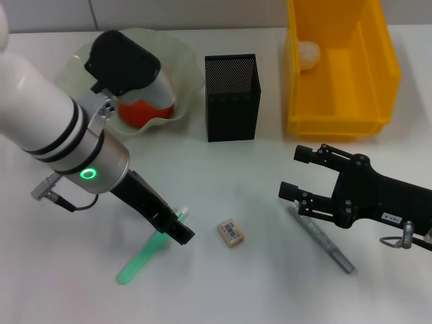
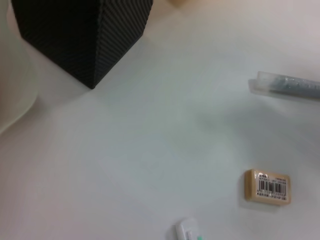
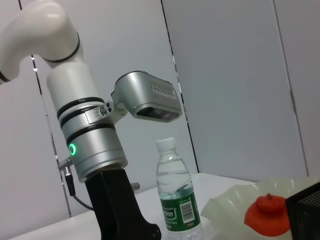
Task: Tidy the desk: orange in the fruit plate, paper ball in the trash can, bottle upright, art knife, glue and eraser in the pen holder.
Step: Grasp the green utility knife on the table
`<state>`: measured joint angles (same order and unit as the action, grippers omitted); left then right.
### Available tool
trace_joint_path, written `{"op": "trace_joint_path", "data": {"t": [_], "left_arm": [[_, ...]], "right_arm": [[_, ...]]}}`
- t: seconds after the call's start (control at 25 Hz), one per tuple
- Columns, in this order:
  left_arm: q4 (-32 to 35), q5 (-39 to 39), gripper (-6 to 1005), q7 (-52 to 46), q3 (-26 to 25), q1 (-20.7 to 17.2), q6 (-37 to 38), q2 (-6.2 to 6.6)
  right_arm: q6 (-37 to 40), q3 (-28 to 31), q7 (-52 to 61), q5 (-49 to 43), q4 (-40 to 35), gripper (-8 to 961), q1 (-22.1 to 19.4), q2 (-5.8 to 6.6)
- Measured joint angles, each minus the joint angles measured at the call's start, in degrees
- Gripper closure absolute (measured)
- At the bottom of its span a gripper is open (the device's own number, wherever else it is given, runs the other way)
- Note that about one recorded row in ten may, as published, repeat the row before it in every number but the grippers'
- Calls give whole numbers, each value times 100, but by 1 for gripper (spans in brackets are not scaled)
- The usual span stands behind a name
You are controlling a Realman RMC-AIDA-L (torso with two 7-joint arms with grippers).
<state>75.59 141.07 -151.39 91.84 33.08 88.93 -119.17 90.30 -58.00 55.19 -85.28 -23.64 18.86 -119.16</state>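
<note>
My left gripper (image 1: 181,231) hangs low over the green art knife (image 1: 145,253), jaw state indiscernible; next I must lift it toward the pen holder (image 1: 231,96). My right gripper (image 1: 297,173) hovers, fingers apart.

White desk top (image 1: 270,283): flat, matte, plain, with soft shadows lying across the near half. Back edge straight along the far side, meeting a pale grey wall strip (image 1: 202,13). Same white surface seen close up in the left wrist view (image 2: 150,150), evenly lit. In the right wrist view, wall (image 3: 230,75) of smooth pale grey panels, divided by thin dark seams (image 3: 177,75), leaning in that view. Narrow sliver of desk top below the panels.
</note>
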Motion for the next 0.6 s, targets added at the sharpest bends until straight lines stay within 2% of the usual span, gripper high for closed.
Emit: {"op": "trace_joint_path", "data": {"t": [0.36,0.6], "left_arm": [[-6,284,208,-165,359,179,-24,-2],[-65,315,211,-171,364,193,-27,-1]], "right_arm": [[-31,-1,-10,0,15,194,9,-8],[-107,-1,-17,0,18,194,27,-10]]}}
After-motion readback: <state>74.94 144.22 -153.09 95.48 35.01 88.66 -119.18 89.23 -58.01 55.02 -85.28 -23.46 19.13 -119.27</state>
